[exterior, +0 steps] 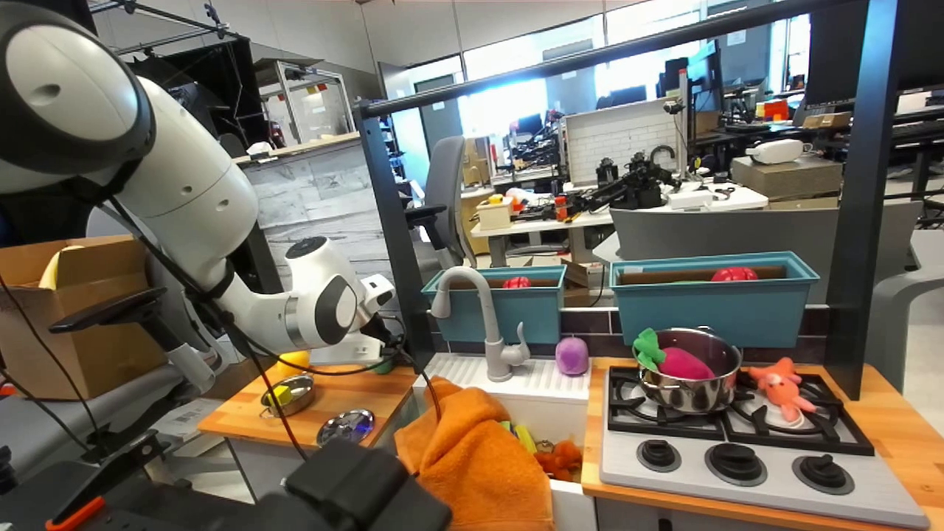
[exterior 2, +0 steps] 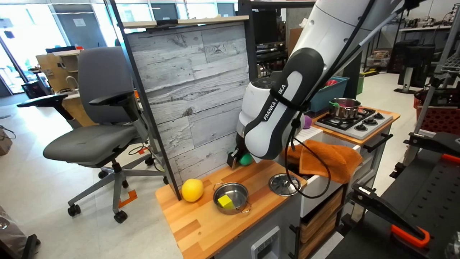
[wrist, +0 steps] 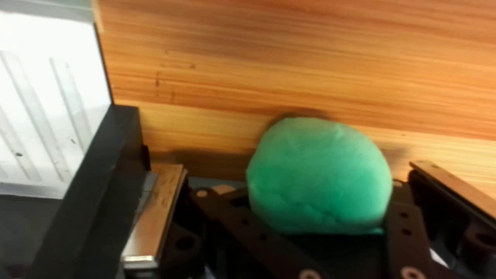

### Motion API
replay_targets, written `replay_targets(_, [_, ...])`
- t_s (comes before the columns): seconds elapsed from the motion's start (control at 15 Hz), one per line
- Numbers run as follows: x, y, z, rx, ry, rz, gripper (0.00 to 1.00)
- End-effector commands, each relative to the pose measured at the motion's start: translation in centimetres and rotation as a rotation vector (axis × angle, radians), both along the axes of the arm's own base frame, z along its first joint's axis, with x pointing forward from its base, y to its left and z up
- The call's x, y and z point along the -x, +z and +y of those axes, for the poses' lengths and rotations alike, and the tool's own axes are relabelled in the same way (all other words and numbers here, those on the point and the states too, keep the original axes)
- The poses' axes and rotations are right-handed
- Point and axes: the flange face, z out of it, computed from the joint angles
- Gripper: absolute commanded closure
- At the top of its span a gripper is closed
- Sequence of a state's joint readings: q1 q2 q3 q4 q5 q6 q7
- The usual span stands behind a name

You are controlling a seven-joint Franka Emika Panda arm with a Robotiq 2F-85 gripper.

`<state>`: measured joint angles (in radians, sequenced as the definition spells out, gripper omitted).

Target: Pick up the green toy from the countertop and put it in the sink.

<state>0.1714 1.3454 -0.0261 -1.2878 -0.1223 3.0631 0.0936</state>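
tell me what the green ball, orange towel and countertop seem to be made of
Green ball: perhaps foam or plush fabric, matte; creases mark its surface. Orange towel: likely cotton-like cloth, matte; it drapes in soft folds. Countertop: probably wood, possibly printed laminate, satin; grain lines run along it.

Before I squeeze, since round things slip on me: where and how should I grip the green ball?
I'd grip the green ball across its widest middle, coming from above: it is roundish with no visible handle and lies close by the grey panel, so room behind looks scant. The open gripper straddles it along the panel, which seems right.
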Motion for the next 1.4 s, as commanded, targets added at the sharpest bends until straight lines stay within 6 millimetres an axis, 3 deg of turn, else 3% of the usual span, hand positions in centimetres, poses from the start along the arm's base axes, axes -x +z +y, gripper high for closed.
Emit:
replay_targets(0.0, [0.9, 4.8, -6.5, 0.135, -0.11, 0.041, 1.0])
replay_targets(0.47, [5.3, 6.6, -7.3, 0.234, -0.142, 0.12, 1.0])
replay_targets(0.6, [5.9, 6.8, -12.5, 0.323, -0.192, 0.176, 1.0])
replay_targets(0.8, [6.6, 8.1, -22.8, 0.455, -0.316, 0.266, 1.0])
replay_targets(0.93, [6.7, 9.1, -27.4, 0.536, -0.386, 0.35, 1.0])
replay_targets(1.13, [6.8, 10.0, -31.5, 0.603, -0.423, 0.527, 1.0])
replay_targets(1.33, [6.6, 10.2, -32.9, 0.614, -0.413, 0.713, 1.0])
